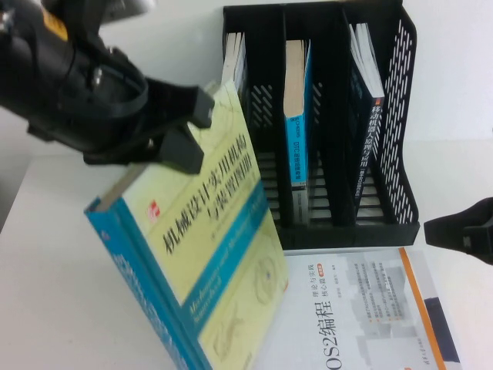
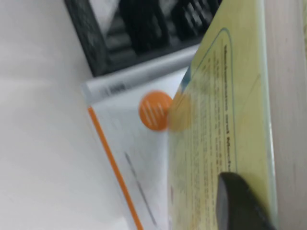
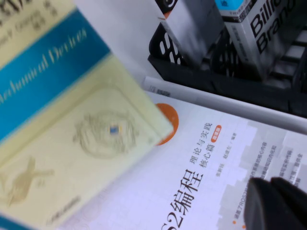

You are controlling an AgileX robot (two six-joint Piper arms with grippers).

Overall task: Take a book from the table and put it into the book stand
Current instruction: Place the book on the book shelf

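My left gripper (image 1: pixel 192 131) is shut on the top edge of the thick book (image 1: pixel 208 254), which has a yellow-green cover, a blue band and a blue spine. It holds the book tilted, in front of and to the left of the black three-slot book stand (image 1: pixel 402 116). In the left wrist view one dark finger (image 2: pixel 235 201) presses on the cover (image 2: pixel 216 120). My right gripper (image 1: pixel 462 231) is shut and empty at the right edge, hovering over the white book (image 3: pixel 211 158). It also shows in the right wrist view (image 3: pixel 276 201), where the held book (image 3: pixel 72 120) fills the left side.
A white book with an orange circle and stripe (image 1: pixel 362 308) lies flat on the white table (image 1: pixel 54 270) in front of the stand. The stand holds a pale book (image 1: pixel 235 65), a blue-spined one (image 1: pixel 296 116) and a dark blue one (image 1: pixel 366 108), one per slot.
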